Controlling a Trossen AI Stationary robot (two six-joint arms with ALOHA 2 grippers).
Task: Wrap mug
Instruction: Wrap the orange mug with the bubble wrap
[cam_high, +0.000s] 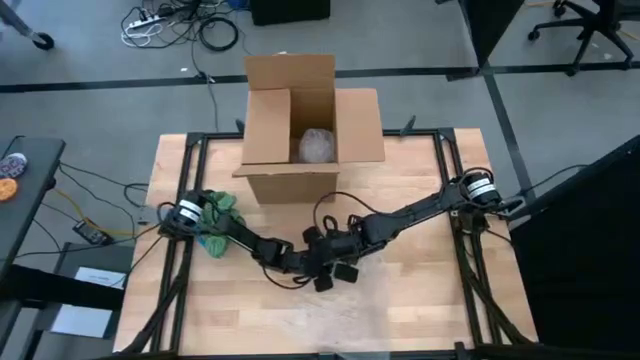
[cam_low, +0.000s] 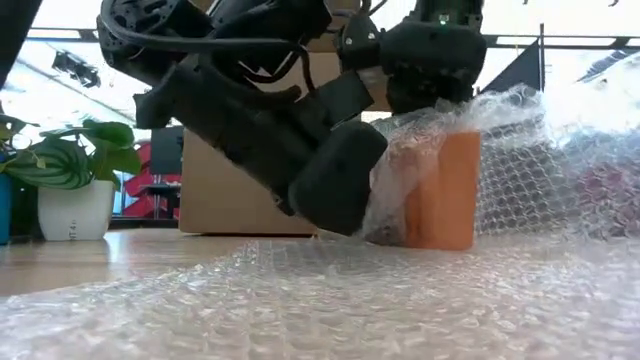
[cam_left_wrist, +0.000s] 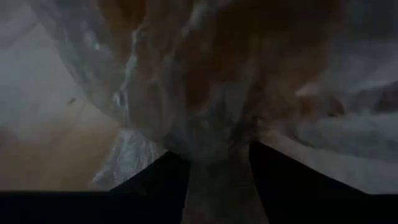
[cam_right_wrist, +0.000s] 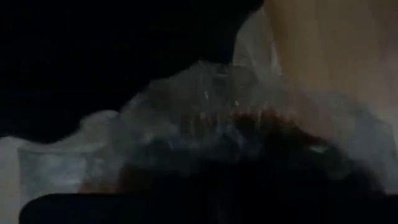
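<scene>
Overhead, both tools' states cannot be told above bubble wrap (cam_low: 300, 300) covering the wooden table (cam_high: 420, 300).

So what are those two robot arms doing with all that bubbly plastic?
They are wrapping an orange mug in a clear sheet of bubble wrap on the wooden table. The left gripper and right gripper meet at the middle of the table, pressed close against the wrap around the mug. Behind them, an open cardboard box already holds a wrapped bundle.
</scene>
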